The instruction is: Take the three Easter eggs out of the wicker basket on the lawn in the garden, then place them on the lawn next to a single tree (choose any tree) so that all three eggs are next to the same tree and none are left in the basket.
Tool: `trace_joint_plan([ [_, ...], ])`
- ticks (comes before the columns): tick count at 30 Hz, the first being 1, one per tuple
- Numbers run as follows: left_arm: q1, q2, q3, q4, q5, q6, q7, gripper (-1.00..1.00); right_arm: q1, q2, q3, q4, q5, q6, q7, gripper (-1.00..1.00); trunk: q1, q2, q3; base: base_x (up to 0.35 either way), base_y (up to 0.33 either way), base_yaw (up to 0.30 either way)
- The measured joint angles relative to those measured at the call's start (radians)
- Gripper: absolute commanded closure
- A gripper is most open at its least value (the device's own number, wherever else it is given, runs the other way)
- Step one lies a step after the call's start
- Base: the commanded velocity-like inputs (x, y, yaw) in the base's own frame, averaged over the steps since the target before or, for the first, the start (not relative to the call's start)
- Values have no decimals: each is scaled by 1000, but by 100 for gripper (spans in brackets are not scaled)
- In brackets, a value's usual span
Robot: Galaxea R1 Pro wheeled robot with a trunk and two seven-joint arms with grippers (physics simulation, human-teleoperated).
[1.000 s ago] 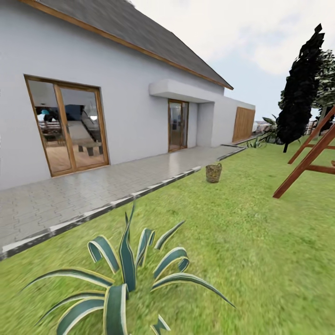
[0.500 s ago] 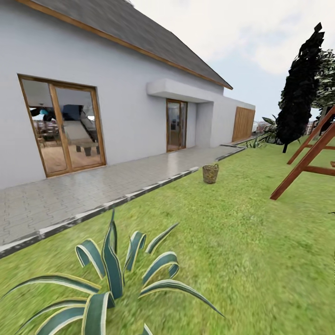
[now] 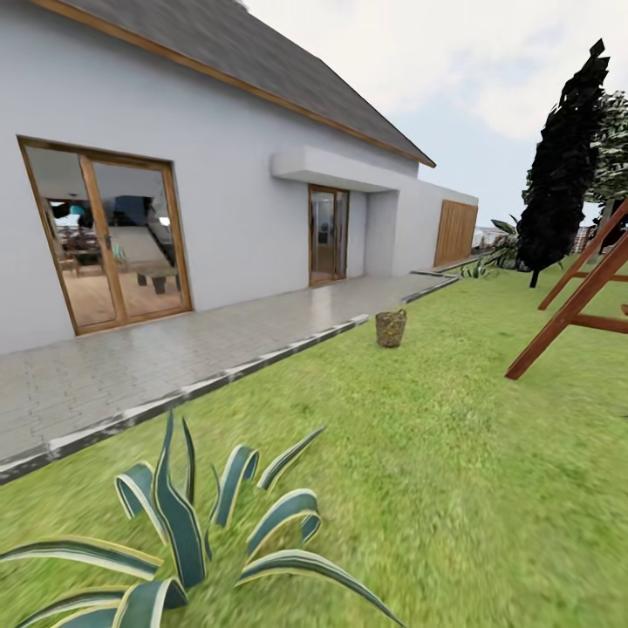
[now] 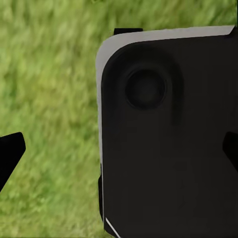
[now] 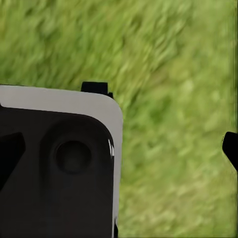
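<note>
Left tool [image 4: 119, 153]: two black fingertips [image 4: 11, 151] at opposite edges of the left wrist view, set wide apart, nothing between them. It hangs over the robot's black base [image 4: 168, 139], which has a pale grey rim and a round recess, with blurred green lawn [image 4: 49, 99] beside it

Right tool [image 5: 119, 148]: same posture, a dark fingertip [image 5: 231, 148] at one edge of the right wrist view, the other over the black base [image 5: 54, 173]; spread wide, empty. Grass [image 5: 168, 74] below, blurred

Head view: wicker basket [image 3: 391, 329] stands upright on the lawn [image 3: 453, 453], well ahead, just beside the kerb of the paved path [image 3: 174, 349] that runs along the white house [image 3: 218, 157]. Too far off to see into the basket; eggs cannot be made out

House has a wood-framed glass double door [image 3: 109, 235] at near left, a second glass door [image 3: 327, 234] under a small canopy farther along, and a slatted wooden panel [image 3: 457, 232] at the far end

Near bottom left, a spiky plant [image 3: 183, 541] with green and cream striped leaves, rooted in the grass

Right edge: slanted red-brown legs of a wooden swing frame [image 3: 576, 301]. Behind it a tall black cone-shaped conifer [image 3: 565, 166], and a leafy dark green tree crown [image 3: 613, 148] partly hidden beyond that. Pale cloudy sky above
</note>
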Motion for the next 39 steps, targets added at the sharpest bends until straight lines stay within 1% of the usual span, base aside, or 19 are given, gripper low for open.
trace_joint_plan([
  [13,0,1,0,0,0,0,0,-100,0,0,0,0,0,-1,-3,-100,0,0,0,305,-104,0],
  [21,0,0,0,1,-1,0,0,-100,0,0,-1,0,-3,-2,-4,-100,0,0,0,260,-222,203],
  [26,0,-3,-2,1,-1,-1,0,-100,0,0,-1,0,-3,-2,-4,-100,0,0,0,189,-277,222],
  [35,0,-5,-2,2,-1,-1,0,-100,0,0,-1,0,-1,-2,-4,-100,0,0,0,143,-289,20],
  [39,0,-4,-3,1,-3,-1,0,-100,0,0,-1,0,-2,-1,-4,-100,0,0,0,35,-90,1],
])
